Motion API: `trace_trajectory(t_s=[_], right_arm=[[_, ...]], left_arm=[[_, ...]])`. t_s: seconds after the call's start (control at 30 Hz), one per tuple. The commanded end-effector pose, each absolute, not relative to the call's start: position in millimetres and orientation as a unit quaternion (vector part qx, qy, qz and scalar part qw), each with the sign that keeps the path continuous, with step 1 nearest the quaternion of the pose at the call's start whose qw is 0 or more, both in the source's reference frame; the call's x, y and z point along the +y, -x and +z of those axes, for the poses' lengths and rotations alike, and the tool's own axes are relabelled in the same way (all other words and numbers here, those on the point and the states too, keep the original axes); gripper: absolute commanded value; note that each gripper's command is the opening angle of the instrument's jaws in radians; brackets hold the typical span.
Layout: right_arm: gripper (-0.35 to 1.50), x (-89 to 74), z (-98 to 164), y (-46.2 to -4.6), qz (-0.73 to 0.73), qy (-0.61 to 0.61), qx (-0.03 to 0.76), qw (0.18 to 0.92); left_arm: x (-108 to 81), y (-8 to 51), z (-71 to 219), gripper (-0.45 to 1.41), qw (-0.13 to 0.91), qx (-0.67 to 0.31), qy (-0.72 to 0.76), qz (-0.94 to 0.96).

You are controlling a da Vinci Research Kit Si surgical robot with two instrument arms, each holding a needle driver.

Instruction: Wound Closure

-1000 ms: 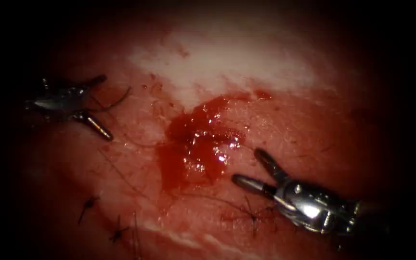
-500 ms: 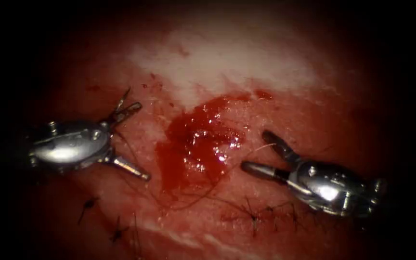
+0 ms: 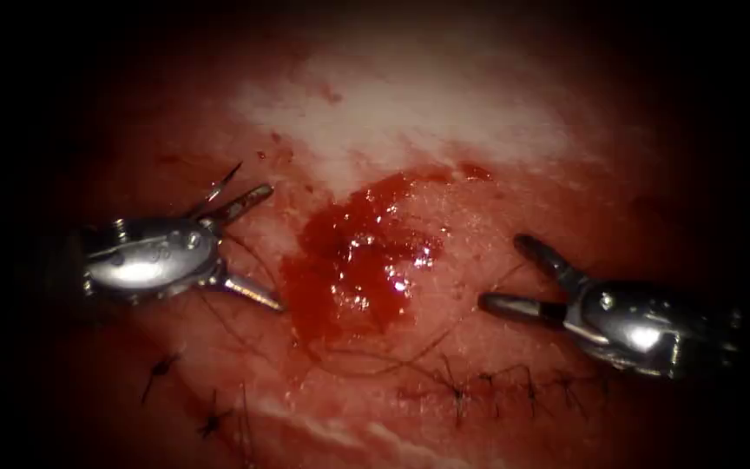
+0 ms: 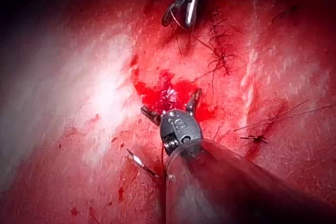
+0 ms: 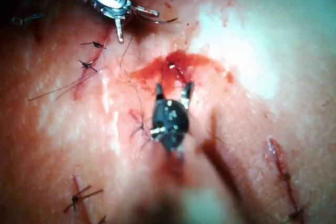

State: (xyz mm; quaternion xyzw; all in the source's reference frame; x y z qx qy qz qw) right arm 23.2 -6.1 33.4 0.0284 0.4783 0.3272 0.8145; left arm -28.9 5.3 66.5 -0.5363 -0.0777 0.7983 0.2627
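The left tool [image 3: 269, 247] stands left of the red fluid pool [image 3: 358, 260] with its jaws spread wide and nothing between them. The curved needle [image 3: 217, 187] lies free on the tissue beside the upper jaw, its tip pointing up and right. It also shows beside the left tool's wrist as a silver sliver, the needle [image 4: 139, 162]. The right tool [image 3: 507, 273] is right of the pool, jaws open and empty. Dark thread [image 3: 366, 369] trails loosely from near the left tool, under the pool, toward the right tool.
The pork tissue [image 3: 410, 104] is pale at the back. Tied stitches with cut ends [image 3: 457, 391] run along the lower part, with more stitches [image 3: 160, 369] at the lower left. The right wrist view shows the left tool [image 5: 137, 24] and stitches [image 5: 79, 198].
The left tool has moved right and down toward the red pool, jaws still open. The right tool has drawn back to the right and slightly up. The needle has stayed roughly in place.
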Motion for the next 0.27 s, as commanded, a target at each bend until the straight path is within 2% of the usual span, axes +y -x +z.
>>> trace_trajectory(t_s=[0.03, 0.27], right_arm=[[0.93, -7.0, 34.0, -23.9, 0.327, -0.030, 0.479, 0.814], [0.93, -7.3, 33.8, -24.0, 0.327, -0.030, 0.479, 0.814]], left_arm=[[4.9, 29.5, 67.2, 0.88, 0.262, -0.080, 0.537, 0.798], [4.8, 29.7, 67.2, 0.88, 0.262, -0.080, 0.537, 0.798]])
